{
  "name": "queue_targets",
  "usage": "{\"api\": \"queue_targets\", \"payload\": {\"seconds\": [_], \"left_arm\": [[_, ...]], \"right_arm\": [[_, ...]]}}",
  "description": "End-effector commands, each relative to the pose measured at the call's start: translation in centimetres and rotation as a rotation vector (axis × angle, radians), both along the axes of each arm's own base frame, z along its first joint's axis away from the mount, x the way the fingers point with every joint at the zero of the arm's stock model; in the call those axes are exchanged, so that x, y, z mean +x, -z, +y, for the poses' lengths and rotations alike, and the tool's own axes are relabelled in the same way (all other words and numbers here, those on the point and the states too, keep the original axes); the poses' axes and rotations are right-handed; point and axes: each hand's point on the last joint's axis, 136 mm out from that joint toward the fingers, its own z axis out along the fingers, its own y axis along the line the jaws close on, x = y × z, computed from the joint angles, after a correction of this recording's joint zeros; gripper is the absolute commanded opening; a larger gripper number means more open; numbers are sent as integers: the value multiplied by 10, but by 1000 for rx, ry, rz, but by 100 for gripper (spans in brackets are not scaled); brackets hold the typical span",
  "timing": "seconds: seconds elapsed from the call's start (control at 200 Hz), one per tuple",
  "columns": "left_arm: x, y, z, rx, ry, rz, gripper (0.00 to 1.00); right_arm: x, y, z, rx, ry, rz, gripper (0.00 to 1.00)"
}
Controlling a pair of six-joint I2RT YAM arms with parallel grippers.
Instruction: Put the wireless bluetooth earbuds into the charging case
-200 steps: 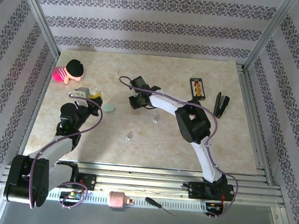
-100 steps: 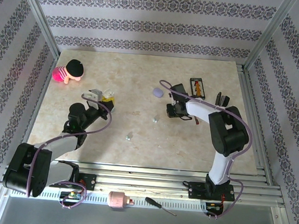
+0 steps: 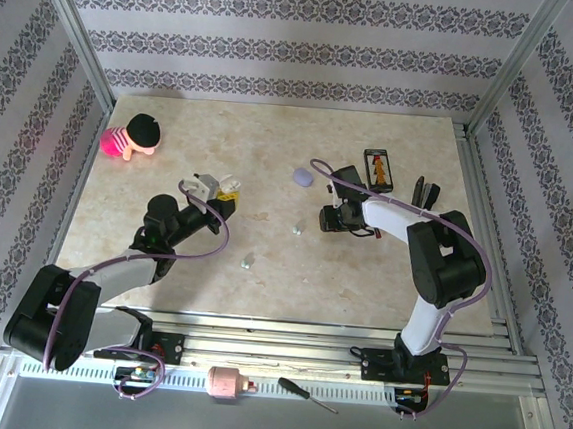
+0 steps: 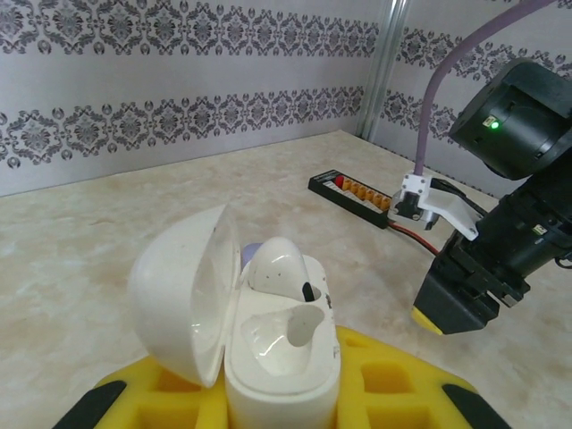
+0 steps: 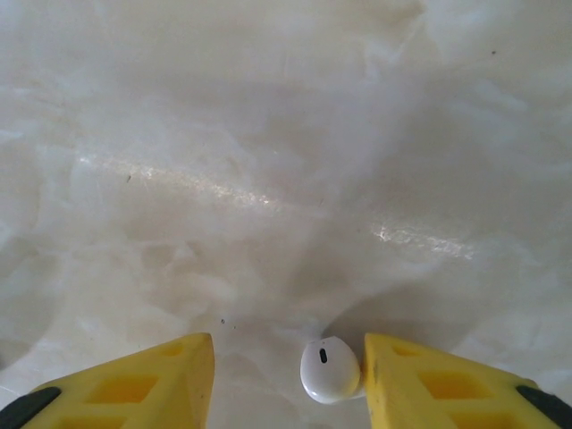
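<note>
**Top external view.** Your left gripper (image 3: 218,189) was clamped on the open white charging case (image 3: 231,184), left of the middle of the table (image 3: 162,264). Your right gripper (image 3: 328,218) sat low over the table, well apart from that case. One loose bud (image 3: 297,230) and a second loose bud (image 3: 248,262) lay on the table between the arms. A lavender case (image 3: 303,177) rested just beyond the right gripper.

**Left wrist view.** This view showed the inside of the charging case, which the overhead view did not. The lid stood open. A seated earbud (image 4: 279,268) filled the far well, and the near well (image 4: 288,329) was empty. By that, I judged this case half filled.

**Right wrist view.** The right jaws stood apart and gripped nothing. A white earbud (image 5: 329,368), hidden from the overhead camera by the gripper, lay on the table between the fingers, touching or just beside one of them. You had not yet grasped it, so the pick-up, the carry across to the case and the seating in the empty well were all left to do.
</note>
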Motion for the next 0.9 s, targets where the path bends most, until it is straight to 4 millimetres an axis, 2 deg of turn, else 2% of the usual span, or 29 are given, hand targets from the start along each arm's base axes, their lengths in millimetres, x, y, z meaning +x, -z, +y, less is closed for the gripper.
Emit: {"api": "queue_targets", "payload": {"seconds": [0.0, 0.255, 0.405, 0.54, 0.68, 0.769, 0.894], "left_arm": [[-2, -17, -12, 8, 52, -70, 4], [-13, -19, -24, 29, 152, -108, 2], [-17, -18, -29, 48, 192, -105, 1], [-19, -17, -31, 44, 208, -105, 1], [-21, -20, -33, 28, 219, -112, 1], [-23, -22, -33, 23, 225, -115, 1], [-26, -20, -34, 28, 238, -105, 1]], "right_arm": [[0, -4, -6, 12, -6, 24, 51], [-18, 3, -4, 55, 8, 99, 56], [-33, -10, 2, 113, 3, 112, 56], [-28, -24, -6, 100, 12, 50, 61], [-21, -20, -12, 75, 14, 59, 66], [-17, -16, -11, 48, -2, 73, 63], [-20, -14, -19, -95, -47, 116, 57]]}}
